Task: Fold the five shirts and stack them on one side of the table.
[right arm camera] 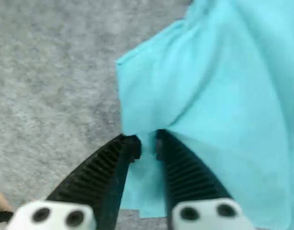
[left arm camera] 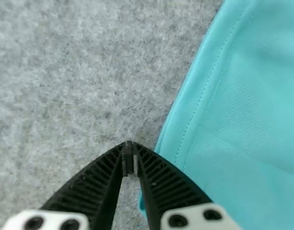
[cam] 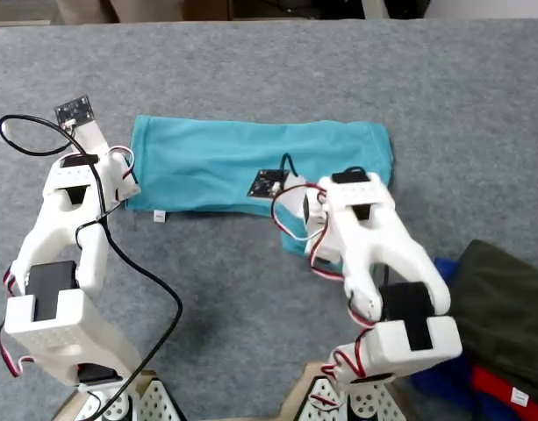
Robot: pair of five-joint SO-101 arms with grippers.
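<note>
The left gripper, fingers together, sits at the shirt's left edge; the right gripper pinches its lower edge, mid-frame.

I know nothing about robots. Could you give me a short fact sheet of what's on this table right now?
surface: grey table
shirt in work: teal shirt, laid out as a long strip
left arm: left gripper shut on nothing, beside the shirt's edge
right arm: right gripper pinching a fold of the teal shirt
waiting: pile of dark green, blue and red clothes beside the right arm's base
</note>
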